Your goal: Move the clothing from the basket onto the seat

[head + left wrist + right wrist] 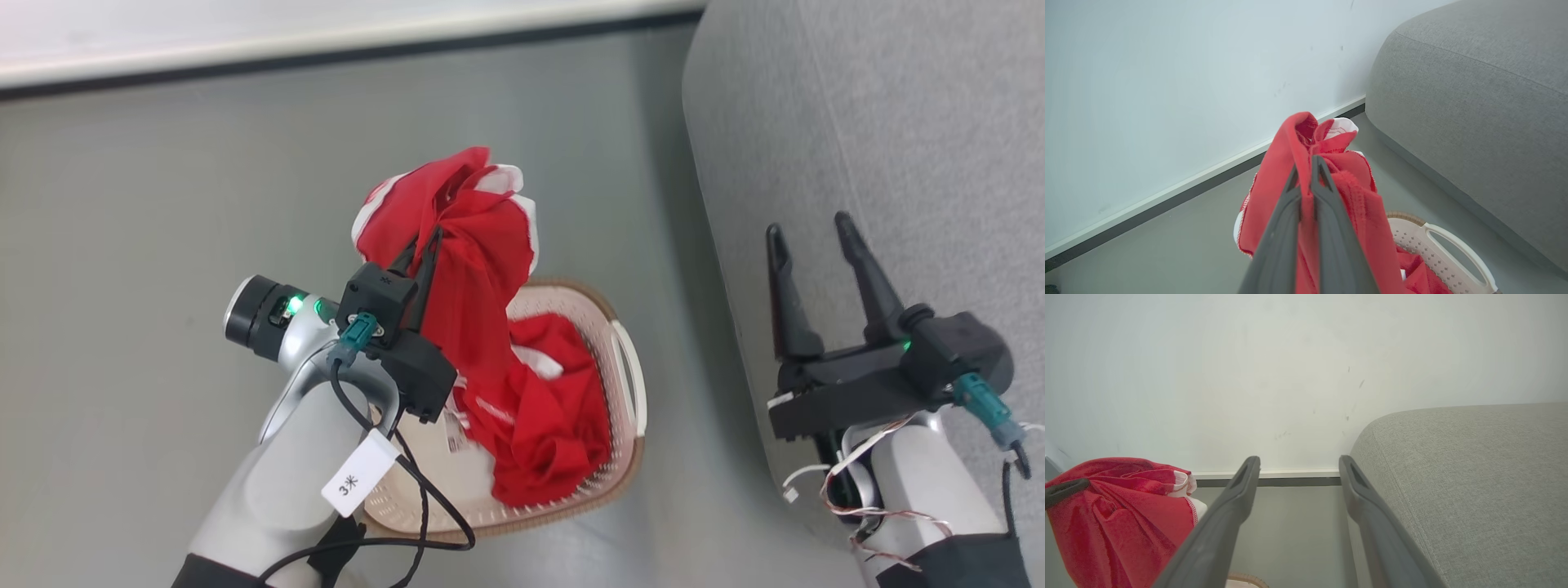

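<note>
Two grippers in view, one loaded.

Left gripper (424,249) (1305,165): my fingers are pressed together on a fold of a red garment (478,237) (1347,183) (1122,514), lifted clear above the laundry basket (630,384) (1437,253). The cloth is bunched at the pinch, with white trim showing at its top.

Orientation: the garment is drawn into one long bundle. Its long axis runs from the gathered end at my fingertips down to its tail, which reaches into the basket. In the head view the gathered end points toward the wall (245,33) and the tail toward me.

More red clothing (555,416) lies heaped in the basket, against the wall on its sofa side. I cannot tell whether it is a separate piece or joined to the one I hold.

The basket stands on the grey floor (147,204), near the rounded left edge of the grey sofa (898,122) (1474,102) (1474,477) but apart from it. One white handle faces the sofa.

Right gripper (807,227) (1299,461): fingers spread wide apart with nothing between them, hovering at the sofa's left edge and pointing toward the wall.
</note>
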You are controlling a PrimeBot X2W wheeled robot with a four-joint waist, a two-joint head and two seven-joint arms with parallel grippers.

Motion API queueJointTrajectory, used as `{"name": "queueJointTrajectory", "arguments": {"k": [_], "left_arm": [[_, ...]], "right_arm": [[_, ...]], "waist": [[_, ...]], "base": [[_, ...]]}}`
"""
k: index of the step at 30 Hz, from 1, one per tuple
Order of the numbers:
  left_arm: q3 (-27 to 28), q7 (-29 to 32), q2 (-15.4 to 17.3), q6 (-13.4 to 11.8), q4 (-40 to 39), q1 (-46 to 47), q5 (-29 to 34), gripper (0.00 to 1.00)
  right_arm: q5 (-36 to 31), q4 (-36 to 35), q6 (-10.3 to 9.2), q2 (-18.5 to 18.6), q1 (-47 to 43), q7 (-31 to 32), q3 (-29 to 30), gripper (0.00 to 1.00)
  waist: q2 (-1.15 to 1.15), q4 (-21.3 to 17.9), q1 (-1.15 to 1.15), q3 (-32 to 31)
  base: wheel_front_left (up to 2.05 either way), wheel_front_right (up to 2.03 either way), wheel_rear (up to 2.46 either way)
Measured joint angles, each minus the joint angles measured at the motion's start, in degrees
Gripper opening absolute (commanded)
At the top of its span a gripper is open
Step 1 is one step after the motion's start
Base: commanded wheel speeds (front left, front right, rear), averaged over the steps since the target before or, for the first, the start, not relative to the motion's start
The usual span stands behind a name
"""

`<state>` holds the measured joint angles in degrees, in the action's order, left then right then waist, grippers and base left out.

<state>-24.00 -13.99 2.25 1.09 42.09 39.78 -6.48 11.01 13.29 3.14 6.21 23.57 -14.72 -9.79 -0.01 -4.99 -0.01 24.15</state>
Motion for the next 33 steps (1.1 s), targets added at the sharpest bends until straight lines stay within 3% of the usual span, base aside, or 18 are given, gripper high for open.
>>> {"name": "queueJointTrajectory", "arguments": {"k": [12, 33], "left_arm": [[-0.36, -0.24, -0.07, 1.96, -3.52, -0.89, -4.05, 0.00], [-3.69, 2.27, -0.04, 2.96, -6.09, -5.35, -10.83, 0.00]], "right_arm": [[0.00, 4.80, 1.30, -0.86, -3.14, 0.01, -2.16, 1.00], [-0.01, 12.26, 3.26, -1.83, -8.06, 0.01, -8.64, 1.00]], "waist": [[0.00, 1.80, 0.00, -9.20], [0.00, 2.42, 0.00, -25.14]], "base": [[0.00, 0.00, 0.00], [0.00, 0.00, 0.00]]}}
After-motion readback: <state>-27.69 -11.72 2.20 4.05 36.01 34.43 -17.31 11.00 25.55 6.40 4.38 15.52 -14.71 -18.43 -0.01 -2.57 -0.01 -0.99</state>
